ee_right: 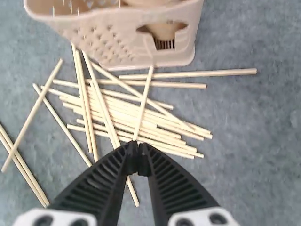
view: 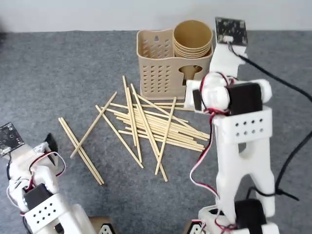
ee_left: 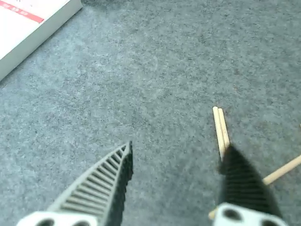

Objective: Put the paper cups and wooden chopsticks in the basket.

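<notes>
The beige basket [view: 163, 66] stands at the back of the grey carpet, with a stack of paper cups [view: 193, 36] in its right compartment. Wooden chopsticks [view: 156, 126] lie scattered in front of it; the pile [ee_right: 136, 117] and the basket [ee_right: 122, 28] also appear in the right wrist view. My right gripper [ee_right: 137, 159] is shut above the near edge of the pile, nothing visibly between its fingers. My left gripper [ee_left: 176, 165] is open low over the carpet at the front left, one finger [ee_left: 242, 181] beside the end of a chopstick pair [ee_left: 220, 129].
A white box [ee_left: 28, 23] lies on the carpet beyond the left gripper. The tall right arm [view: 239, 126] stands right of the pile. A black cable [view: 292, 161] runs along the right side. A separate chopstick pair [view: 80, 151] lies at the left.
</notes>
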You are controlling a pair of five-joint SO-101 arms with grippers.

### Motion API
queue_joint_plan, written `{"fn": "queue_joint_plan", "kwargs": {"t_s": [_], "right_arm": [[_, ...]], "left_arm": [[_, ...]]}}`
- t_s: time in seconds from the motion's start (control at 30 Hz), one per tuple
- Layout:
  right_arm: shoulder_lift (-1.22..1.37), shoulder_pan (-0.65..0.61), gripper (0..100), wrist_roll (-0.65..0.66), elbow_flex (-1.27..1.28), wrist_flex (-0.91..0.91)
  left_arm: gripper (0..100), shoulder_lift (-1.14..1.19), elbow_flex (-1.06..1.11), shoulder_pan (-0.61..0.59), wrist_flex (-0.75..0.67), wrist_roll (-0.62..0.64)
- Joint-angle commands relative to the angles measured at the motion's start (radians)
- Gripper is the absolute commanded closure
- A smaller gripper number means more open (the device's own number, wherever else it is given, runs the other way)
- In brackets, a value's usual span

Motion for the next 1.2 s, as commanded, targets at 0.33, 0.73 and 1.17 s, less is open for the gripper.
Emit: {"fn": "queue_joint_plan", "kwargs": {"t_s": [0.33, 0.73, 1.17], "right_arm": [[-0.153, -0.004, 99.0, 0.009, 0.276, 0.018], [-0.349, -0.007, 99.0, 0.012, 0.663, -0.251], [-0.374, -0.051, 98.7, 0.089, 0.902, -0.535]], "left_arm": [[99, -0.02, -0.007, 0.149, 0.04, -0.041], [99, -0.554, 0.159, 0.29, 0.216, -0.032], [99, -0.591, 0.254, 0.262, 0.285, 0.023]]}}
